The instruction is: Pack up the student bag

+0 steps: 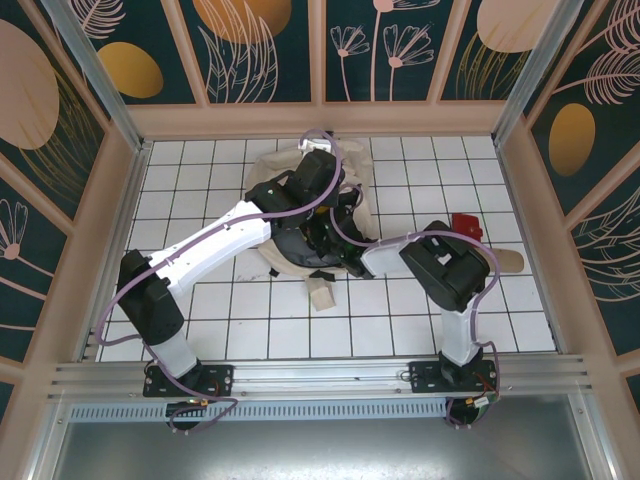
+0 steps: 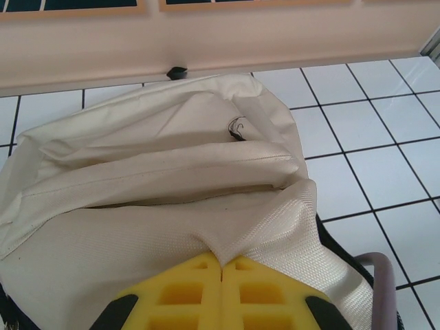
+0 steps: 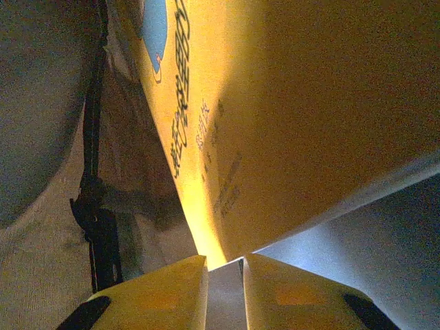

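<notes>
The top camera looks down from above and behind the arm bases onto the whole table [image 1: 230, 330]. Both wrist cameras sit very near, left on the student bag [image 2: 172, 172] — also under the top view — right against a yellow book [image 3: 289, 124].

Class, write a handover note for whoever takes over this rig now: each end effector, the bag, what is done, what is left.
Left end effector: shut, pinching cream fabric of the student bag.
Right end effector: closed on the edge of a yellow book, apparently inside the bag.
Done: book going in.
Left: release it, withdraw, then likely pack the red item on the tiles.
</notes>
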Controlling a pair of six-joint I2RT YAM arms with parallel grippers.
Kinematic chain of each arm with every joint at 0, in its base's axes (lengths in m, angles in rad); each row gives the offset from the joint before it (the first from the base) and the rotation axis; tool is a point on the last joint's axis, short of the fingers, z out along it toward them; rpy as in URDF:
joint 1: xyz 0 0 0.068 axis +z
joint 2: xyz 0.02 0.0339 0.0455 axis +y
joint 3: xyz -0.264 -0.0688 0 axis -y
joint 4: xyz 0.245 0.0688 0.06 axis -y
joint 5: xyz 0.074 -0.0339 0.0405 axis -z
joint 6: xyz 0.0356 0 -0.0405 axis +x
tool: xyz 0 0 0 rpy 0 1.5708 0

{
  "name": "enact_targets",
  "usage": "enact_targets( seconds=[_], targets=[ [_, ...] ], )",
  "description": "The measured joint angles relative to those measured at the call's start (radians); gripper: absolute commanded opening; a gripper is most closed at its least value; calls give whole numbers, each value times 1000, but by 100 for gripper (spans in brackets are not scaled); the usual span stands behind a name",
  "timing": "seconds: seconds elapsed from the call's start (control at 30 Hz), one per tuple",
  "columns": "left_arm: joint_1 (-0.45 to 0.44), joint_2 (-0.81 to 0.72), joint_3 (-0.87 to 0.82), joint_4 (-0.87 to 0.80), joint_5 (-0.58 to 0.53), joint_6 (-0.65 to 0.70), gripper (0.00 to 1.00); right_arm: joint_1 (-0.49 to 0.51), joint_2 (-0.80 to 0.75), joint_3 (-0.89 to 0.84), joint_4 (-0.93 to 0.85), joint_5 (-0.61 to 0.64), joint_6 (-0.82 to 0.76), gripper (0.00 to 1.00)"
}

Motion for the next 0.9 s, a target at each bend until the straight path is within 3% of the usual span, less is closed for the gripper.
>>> enact_targets(
  seconds=[0.27, 0.5, 0.73, 0.9],
  targets=[
    [0, 0, -2, 3, 0, 0, 0, -17, 57, 60, 3, -1, 0, 19],
    [0, 0, -2, 3, -5, 0, 0, -28, 34, 32, 3, -37, -38, 29],
    [0, 0, -2, 3, 1, 0, 1, -34, -212, -230, 9, -115, -86, 38],
    [3, 0, -10, 6, 23, 0, 11, -33, -472, -403, -86, -74, -127, 42]
  ],
)
